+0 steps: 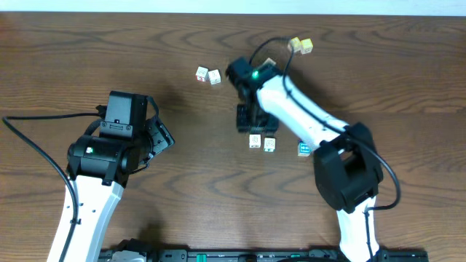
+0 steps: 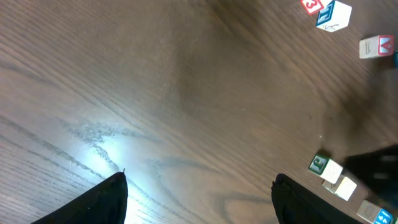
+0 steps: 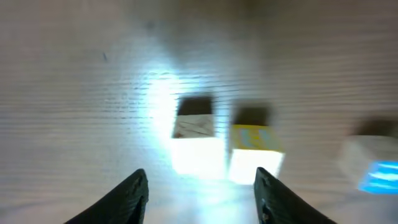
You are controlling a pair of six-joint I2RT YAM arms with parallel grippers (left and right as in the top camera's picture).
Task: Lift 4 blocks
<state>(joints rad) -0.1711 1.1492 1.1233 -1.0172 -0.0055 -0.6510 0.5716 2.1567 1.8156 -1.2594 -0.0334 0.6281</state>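
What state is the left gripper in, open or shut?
Open. The left gripper has its fingers wide apart, nothing between them.

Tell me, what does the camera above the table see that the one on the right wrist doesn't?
Only the overhead view shows both arms, the left gripper, two yellow cubes on the far side and a pair of pale cubes. Only the wrist view shows the right gripper close up, fingers apart with nothing between, and a yellow side on the middle block. Both show the wooden table and the row of three blocks, one blue-faced.
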